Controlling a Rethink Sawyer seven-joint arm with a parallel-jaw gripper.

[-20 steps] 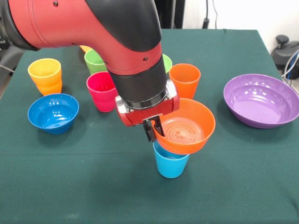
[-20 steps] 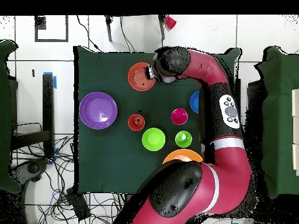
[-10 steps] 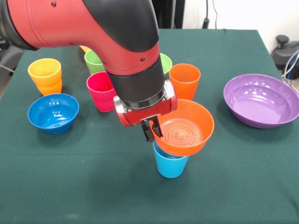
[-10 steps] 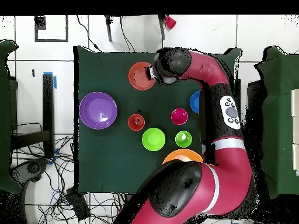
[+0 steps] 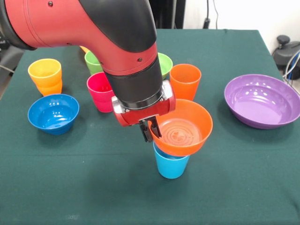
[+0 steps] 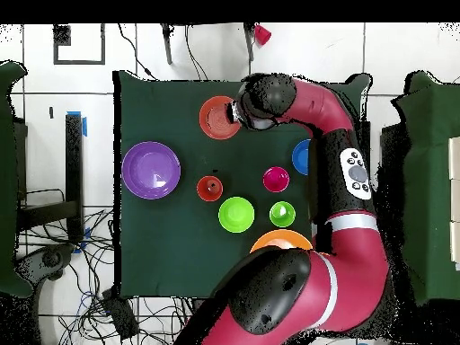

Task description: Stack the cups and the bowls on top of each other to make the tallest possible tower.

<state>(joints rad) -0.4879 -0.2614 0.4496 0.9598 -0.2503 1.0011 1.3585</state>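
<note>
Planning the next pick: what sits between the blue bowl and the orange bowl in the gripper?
In the front view, only bare green cloth lies between the blue bowl and the orange bowl; the magenta cup stands just behind that line.

The end effector (image 5: 150, 130) has carried the orange bowl (image 5: 183, 127) slightly leftward.

We find no text, label, brand, number or sign that can be read: the cups, the bowls, the arm and the bench cloth all appear plain to us in both views.
</note>
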